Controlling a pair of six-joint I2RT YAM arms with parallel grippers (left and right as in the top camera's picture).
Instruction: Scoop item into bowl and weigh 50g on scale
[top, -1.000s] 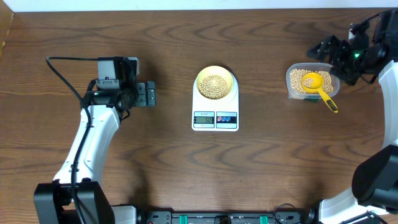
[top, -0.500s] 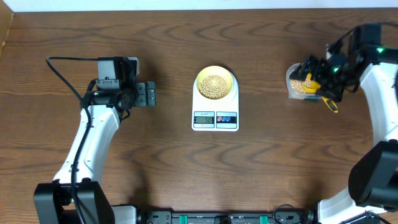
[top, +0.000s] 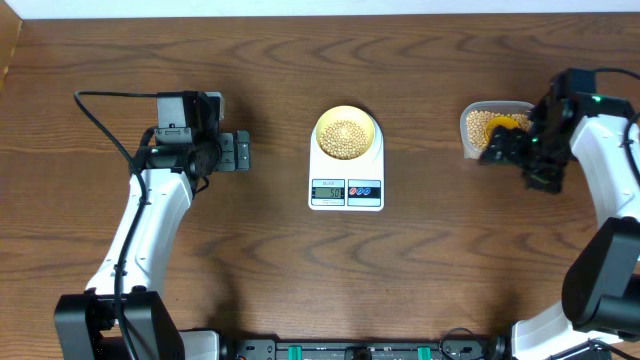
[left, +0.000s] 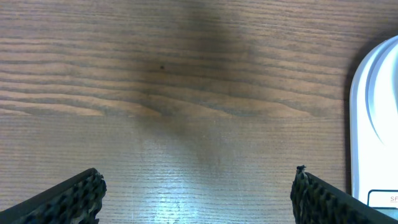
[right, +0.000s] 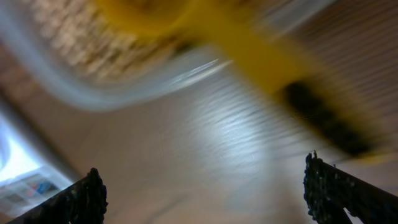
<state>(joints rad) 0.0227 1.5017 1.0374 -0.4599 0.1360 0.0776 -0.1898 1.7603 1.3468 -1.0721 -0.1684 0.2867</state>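
The dark wooden worktop (top: 250, 270) carries the white scale (top: 346, 190) near its middle. The pale yellow-green bowl (top: 319, 132) sits on the scale's platform, behind the display, and a heap of beige beans (top: 346, 137) lies in it. Well to the right stands a clear plastic tub (top: 468, 112) holding more of the same beans, with a yellow scoop (top: 504, 124) resting in it. The right gripper (right: 202, 163) hangs at the tub's near right edge, partly covering it from above. Its fingers are spread wide with nothing between them, and its wrist view is blurred. The left gripper (left: 198, 172) hovers low over bare wood to the left of the scale, apart from it. It is likewise fully spread and empty, and the scale's white edge shows at the right of its wrist view.
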